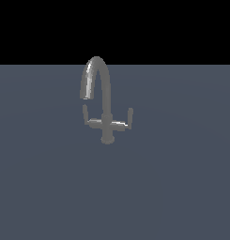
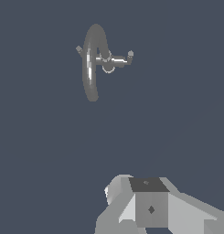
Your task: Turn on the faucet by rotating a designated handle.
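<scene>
No brand, label or legible writing showed on anything in either view. In the exterior view the small grey metal gooseneck faucet (image 1: 106, 105) stood upright on the flat slate-blue tabletop (image 1: 182, 187), a little above the middle of the picture, its tall arched spout curling over toward ten o'clock from the round base and ending with its mouth on the exterior view's left. Two thin levers branched from the slim stem low down. The thin grey lever handle with the short upturned tip (image 1: 123, 121) reached out toward three o'clock of the stem, on the side opposite the spout's mouth, while the matching lever (image 1: 88, 118) lay at nine o'clock, below the mouth. No arm appeared in the exterior view. The wrist view looked down on the faucet (image 2: 96, 59) from above, with the handle (image 2: 121, 58) jutting sideways from the stem. The pale grey blocky pincer body (image 2: 150, 205) filled the edge of that picture well apart from the faucet, touching nothing; its fingers were not visible, so whether it was spread or pressed together could not be told.
</scene>
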